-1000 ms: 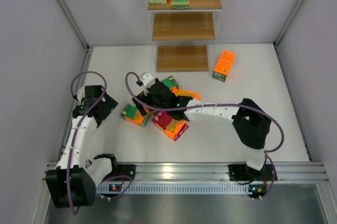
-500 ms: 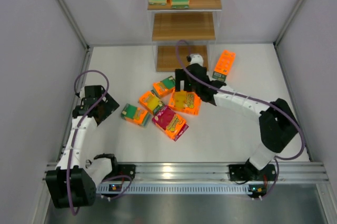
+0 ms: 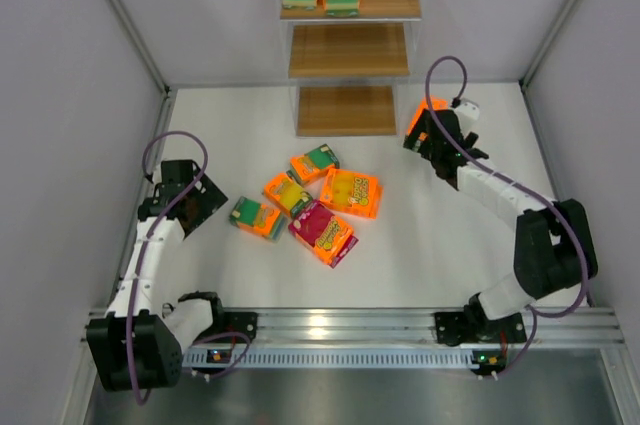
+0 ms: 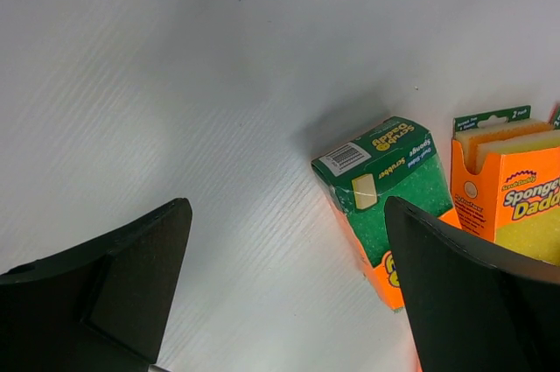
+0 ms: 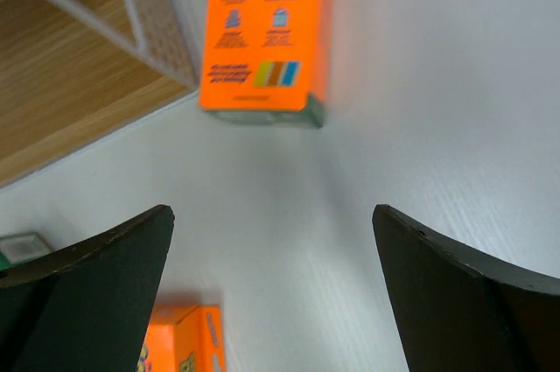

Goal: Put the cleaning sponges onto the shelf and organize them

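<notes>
The cleaning sponges (image 3: 350,192) are in three places. Five lie loose in a cluster on the white table (image 3: 220,125), two stacks sit on the top board of the shelf (image 3: 348,50), and a lone orange pack (image 3: 431,105) lies on the table just right of the shelf's bottom board.

On the left, the left gripper (image 3: 185,195) hangs where it was a second ago. Its claw is spread wide and empty, and the green pack (image 4: 385,188) at the cluster's left end is just ahead of it.

In the middle, the cluster is now uncovered, where a second ago the right arm reached over it. A yellow-faced pack lies flat at its right edge, not held.

The change is on the right. The right gripper (image 3: 440,137) has swung away from the cluster, past the shelf front, to the lone orange pack. Its wrist view shows the claw wide with nothing in it and the pack just beyond the fingertips.

I judge that pack to be the next pick. The middle and bottom boards hold nothing yet, so most of the job remains.
</notes>
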You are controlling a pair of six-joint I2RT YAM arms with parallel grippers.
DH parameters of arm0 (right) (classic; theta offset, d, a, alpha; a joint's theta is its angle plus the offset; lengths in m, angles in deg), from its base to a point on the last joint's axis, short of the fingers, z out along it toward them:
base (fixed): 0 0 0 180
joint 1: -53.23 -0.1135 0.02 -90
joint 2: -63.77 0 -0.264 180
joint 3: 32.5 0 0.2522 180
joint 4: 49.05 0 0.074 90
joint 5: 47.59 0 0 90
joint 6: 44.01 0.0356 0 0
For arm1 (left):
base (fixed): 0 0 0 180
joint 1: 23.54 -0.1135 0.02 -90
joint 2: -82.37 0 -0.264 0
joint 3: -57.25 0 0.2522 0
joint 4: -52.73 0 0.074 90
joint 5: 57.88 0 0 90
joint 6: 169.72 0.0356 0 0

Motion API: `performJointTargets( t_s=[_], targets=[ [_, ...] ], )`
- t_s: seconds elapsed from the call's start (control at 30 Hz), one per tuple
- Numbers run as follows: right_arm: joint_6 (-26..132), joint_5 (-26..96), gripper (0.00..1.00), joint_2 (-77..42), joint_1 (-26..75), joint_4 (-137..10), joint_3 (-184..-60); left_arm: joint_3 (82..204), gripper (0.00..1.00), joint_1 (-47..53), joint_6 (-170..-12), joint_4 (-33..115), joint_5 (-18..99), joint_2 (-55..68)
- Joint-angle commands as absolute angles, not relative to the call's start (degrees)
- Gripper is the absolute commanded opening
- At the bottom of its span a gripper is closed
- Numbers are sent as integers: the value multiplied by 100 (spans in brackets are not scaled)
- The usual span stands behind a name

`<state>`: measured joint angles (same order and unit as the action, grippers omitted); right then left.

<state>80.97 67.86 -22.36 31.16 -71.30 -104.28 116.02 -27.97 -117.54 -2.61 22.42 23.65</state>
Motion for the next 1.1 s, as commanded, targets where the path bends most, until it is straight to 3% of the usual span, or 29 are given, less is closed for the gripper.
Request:
performJointTargets(
  t_s=[0.0,0.4,0.6,1.07],
  targets=[
    [8378,6535,99,-2612,3704,-6333,-10671,11829,98,-2811,-11830,-243,2148,2462],
    [8220,6263,99,-4765,4426,-7000,-13693,11732,98,-2820,-12147,-164,1815,2348],
    [8089,6385,99,-5750,4452,-8011,-15057,11882,98,-2820,-12094,-111,1709,2076],
    [7614,6272,99,-6517,4479,-9084,-16017,11838,98,-2820,-11989,126,1691,1751]
  ],
)
